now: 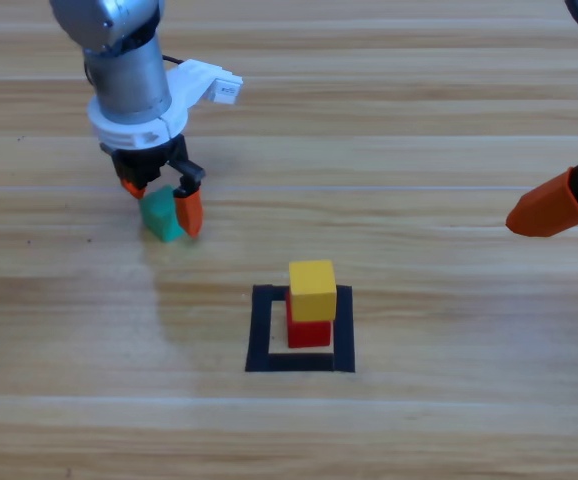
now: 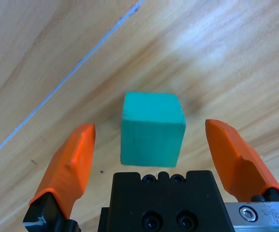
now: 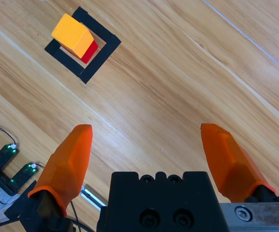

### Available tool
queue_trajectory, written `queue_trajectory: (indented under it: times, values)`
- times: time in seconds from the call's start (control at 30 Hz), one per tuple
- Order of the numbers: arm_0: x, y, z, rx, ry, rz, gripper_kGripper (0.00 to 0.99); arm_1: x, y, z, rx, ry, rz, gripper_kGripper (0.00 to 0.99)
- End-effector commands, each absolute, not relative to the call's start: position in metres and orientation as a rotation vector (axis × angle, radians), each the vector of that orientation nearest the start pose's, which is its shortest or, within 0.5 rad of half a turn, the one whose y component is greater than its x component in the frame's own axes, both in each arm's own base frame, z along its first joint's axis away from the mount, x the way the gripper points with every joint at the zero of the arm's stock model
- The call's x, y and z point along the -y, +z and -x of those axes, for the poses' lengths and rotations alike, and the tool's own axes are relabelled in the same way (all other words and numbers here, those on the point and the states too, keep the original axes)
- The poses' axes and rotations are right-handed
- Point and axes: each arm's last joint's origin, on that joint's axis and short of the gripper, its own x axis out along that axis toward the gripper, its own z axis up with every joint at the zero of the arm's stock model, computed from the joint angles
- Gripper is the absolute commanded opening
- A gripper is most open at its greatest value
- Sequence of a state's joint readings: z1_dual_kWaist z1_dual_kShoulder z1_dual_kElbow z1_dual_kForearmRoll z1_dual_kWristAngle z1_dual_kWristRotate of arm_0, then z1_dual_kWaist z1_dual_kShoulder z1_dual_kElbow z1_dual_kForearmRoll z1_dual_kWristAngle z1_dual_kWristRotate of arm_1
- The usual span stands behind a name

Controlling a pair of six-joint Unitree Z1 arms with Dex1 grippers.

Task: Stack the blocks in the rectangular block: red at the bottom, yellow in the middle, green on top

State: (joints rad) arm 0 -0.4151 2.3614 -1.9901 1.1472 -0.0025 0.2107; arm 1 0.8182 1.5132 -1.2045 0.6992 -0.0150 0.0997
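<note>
**Green cube bracketed, not yet gripped**

Our left gripper (image 1: 162, 212) stands low over the table with its jaws spread wide on either side of the green cube (image 1: 159, 216). In the left wrist view a clear gap shows on both sides of the cube, so we hold nothing yet. The cube sits slightly turned against the jaws, so we judge that closing could twist it or catch it on a corner, and a skewed grip would make a poor landing later.

The yellow cube (image 1: 312, 289) rests on the red cube (image 1: 309, 328) inside the black tape outline (image 1: 263, 330), toward its right side and well apart from us. Yellow looks slightly offset on red, so a careless placement could topple the stack.

Our right gripper (image 1: 559, 205) waits at the right edge, jaws open, leaving bare wooden table (image 1: 419, 140) between us and the stack.
</note>
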Motion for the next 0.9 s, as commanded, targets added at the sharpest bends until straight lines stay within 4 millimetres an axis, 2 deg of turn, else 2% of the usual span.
queue_trajectory:
  times: [0.03,0.3,0.4,0.47,0.5,0.53,0.57,0.67,0.77,0.9]
  values:
    - [0.202,0.167,-0.437,-1.517,-0.480,-0.515,0.959,-0.195,0.320,-0.190,-1.056,0.681,0.338,0.988]
    - [0.199,0.160,-0.438,-1.524,-0.471,-0.518,0.902,-0.195,0.318,-0.190,-1.064,0.685,0.340,0.988]
    - [0.195,0.157,-0.439,-1.534,-0.465,-0.513,0.790,-0.196,0.316,-0.190,-1.068,0.687,0.348,0.988]
    - [0.192,0.153,-0.437,-1.540,-0.464,-0.513,0.624,-0.196,0.316,-0.190,-1.068,0.687,0.348,0.988]
    - [0.193,0.150,-0.436,-1.540,-0.463,-0.514,0.416,-0.196,0.316,-0.191,-1.069,0.686,0.348,0.988]
    - [0.192,0.150,-0.436,-1.538,-0.462,-0.512,0.284,-0.196,0.316,-0.191,-1.069,0.686,0.348,0.988]
    - [0.192,0.151,-0.436,-1.539,-0.440,-0.513,0.196,-0.196,0.316,-0.191,-1.069,0.686,0.348,0.988]
    - [0.188,0.160,-0.430,-1.539,-0.389,-0.503,0.143,-0.196,0.315,-0.191,-1.072,0.686,0.349,0.988]
    - [0.186,0.181,-0.424,-1.520,-0.342,-0.462,0.061,-0.196,0.315,-0.191,-1.072,0.686,0.349,0.988]
    - [0.199,0.226,-0.419,-1.520,-0.281,-0.316,0.032,-0.196,0.316,-0.190,-1.069,0.687,0.349,0.988]
